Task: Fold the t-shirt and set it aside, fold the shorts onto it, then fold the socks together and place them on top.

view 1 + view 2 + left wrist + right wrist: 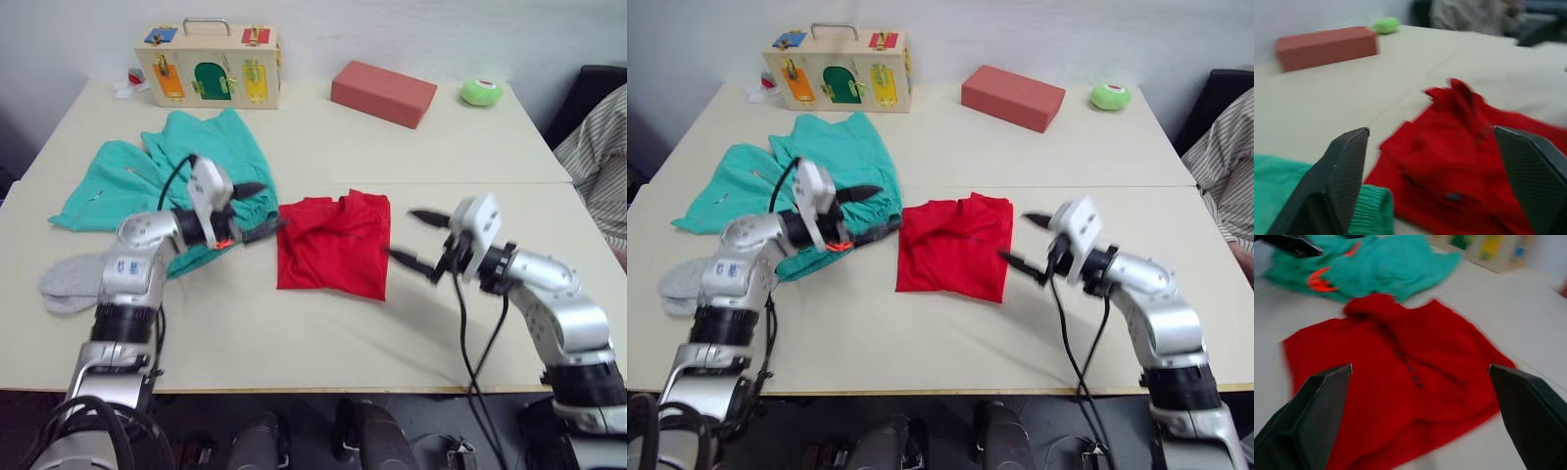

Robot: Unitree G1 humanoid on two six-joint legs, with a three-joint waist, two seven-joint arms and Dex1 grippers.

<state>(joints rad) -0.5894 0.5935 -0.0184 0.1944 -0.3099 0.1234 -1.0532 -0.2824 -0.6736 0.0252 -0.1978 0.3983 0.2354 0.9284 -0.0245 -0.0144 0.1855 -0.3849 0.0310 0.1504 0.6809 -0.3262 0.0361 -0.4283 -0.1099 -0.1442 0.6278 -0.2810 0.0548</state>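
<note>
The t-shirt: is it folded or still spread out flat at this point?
Folded. The t-shirt lies as a compact, roughly square bundle with no sleeves sticking out, between the two open grippers, beside the shorts.

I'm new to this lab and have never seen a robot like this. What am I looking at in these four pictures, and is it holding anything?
It is a humanoid robot with two arms, each ending in a gripper of two black fingers. Two pictures come from cameras in its head, looking down over a pale table. The other two come from cameras on its wrists, looking out between the fingers.

On the table lie the red t-shirt, partly folded, the teal shorts and the grey socks. At the far edge stand a wooden latch box, a red block and a green ball.

The left gripper and right gripper flank the shirt, both open, holding nothing.
</note>
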